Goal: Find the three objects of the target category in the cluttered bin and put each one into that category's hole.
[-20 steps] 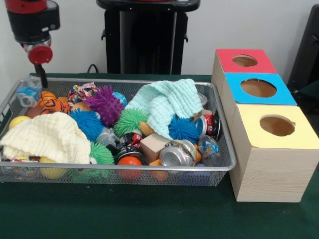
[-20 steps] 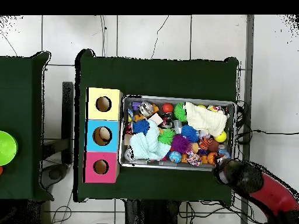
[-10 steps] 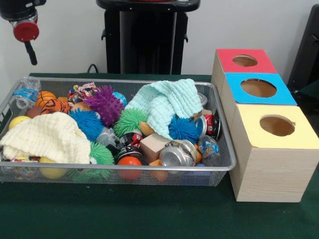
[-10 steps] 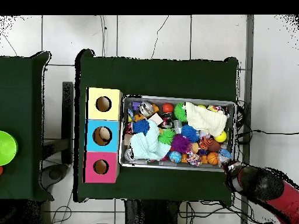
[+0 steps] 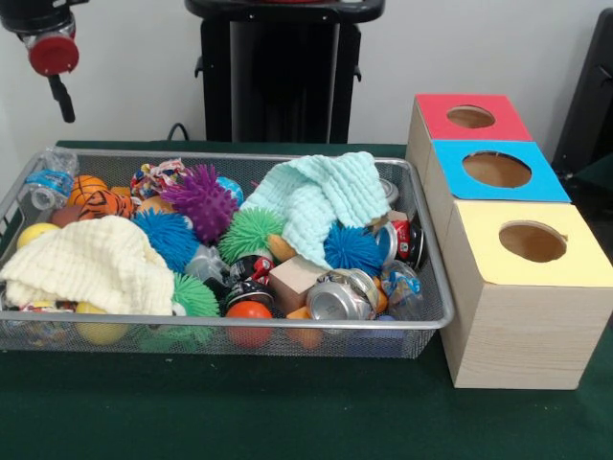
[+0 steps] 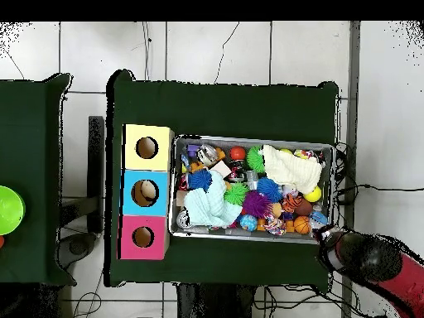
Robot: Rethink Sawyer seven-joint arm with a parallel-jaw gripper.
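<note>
Gripper (image 5: 63,99) (both views) above bin (image 5: 287,331)

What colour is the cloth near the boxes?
Mint green cloth; clearest in the front view.

Pretty plain room: a bare white wall (image 5: 479,48) fills the back of the front view, and the table (image 5: 287,422) is covered in dark green cloth. From overhead the floor (image 6: 248,54) is pale tile with dark grout lines, with black cables (image 6: 373,189) trailing across it at the right of the frame. There's a second green-covered table (image 6: 33,166) at the left edge with a bright green bowl (image 6: 8,211) sitting on it, partly cut off by the frame
</note>
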